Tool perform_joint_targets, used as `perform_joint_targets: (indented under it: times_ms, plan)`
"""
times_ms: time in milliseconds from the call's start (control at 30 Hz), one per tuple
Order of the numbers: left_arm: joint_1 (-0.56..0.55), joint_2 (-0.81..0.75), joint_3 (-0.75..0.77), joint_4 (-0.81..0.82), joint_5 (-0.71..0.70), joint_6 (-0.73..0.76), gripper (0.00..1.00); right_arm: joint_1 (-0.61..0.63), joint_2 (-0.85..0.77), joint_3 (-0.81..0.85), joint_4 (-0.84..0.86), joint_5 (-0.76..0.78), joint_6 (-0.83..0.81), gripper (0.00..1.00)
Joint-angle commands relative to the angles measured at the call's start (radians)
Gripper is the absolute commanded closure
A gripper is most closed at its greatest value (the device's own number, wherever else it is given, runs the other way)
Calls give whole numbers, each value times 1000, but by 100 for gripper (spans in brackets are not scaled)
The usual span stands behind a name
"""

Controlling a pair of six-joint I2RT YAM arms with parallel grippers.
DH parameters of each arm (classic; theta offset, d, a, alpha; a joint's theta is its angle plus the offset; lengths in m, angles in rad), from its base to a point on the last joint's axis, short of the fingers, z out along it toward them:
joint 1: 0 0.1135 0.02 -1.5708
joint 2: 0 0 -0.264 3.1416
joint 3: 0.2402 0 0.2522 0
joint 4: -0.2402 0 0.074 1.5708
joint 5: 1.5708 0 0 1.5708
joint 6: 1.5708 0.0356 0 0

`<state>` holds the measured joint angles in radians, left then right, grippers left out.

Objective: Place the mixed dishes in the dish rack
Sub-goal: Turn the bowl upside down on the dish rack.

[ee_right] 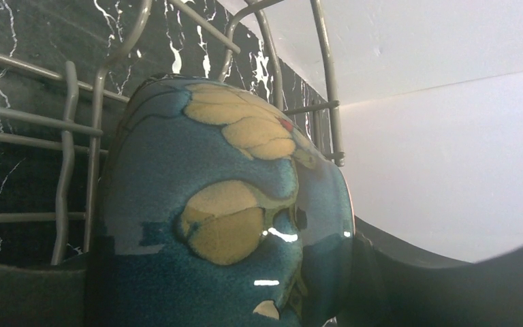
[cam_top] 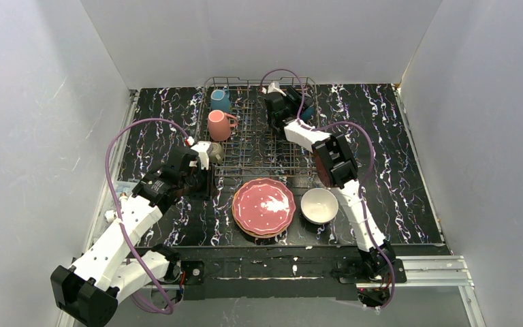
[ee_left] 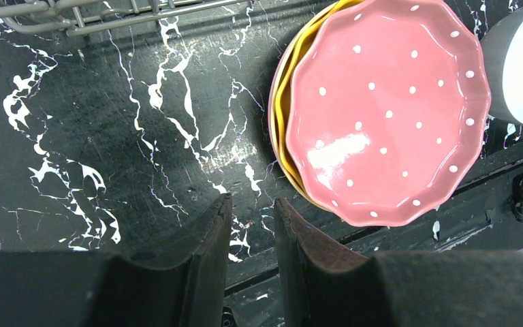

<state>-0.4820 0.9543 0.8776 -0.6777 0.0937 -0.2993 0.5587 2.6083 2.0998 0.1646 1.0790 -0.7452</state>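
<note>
Looking from above, we see the dish rack [cam_top: 259, 153] at upper centre, with a teal mug [cam_top: 220, 100] and a pink mug [cam_top: 218, 125] in its left part. Our right gripper [ee_right: 238, 289] is clamped on the dark-blue mug [ee_right: 225, 204], which sits among the rack's wires. The left gripper [ee_left: 252, 204] has its fingers slightly apart, with only the table [ee_left: 109, 136] showing between them, left of the pink plate [ee_left: 381, 109].
</note>
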Motion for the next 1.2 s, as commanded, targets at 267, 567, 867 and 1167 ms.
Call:
perform_joint_targets:
  times_ms: [267, 567, 867, 1167]
  plan:
    - [-4, -18, 4, -8, -18, 11, 72, 7, -48, 4, 97, 49, -1, 52]
    - [-5, -22, 3, -8, -20, 12, 71, 29, -44, -6, 45, 32, 37, 13]
    - [-5, -24, 3, -8, -17, 12, 71, 31, -57, -6, -25, 5, 83, 2]
    - [-4, -25, 4, -8, -14, 12, 71, 36, -75, 3, -102, -29, 142, 2]
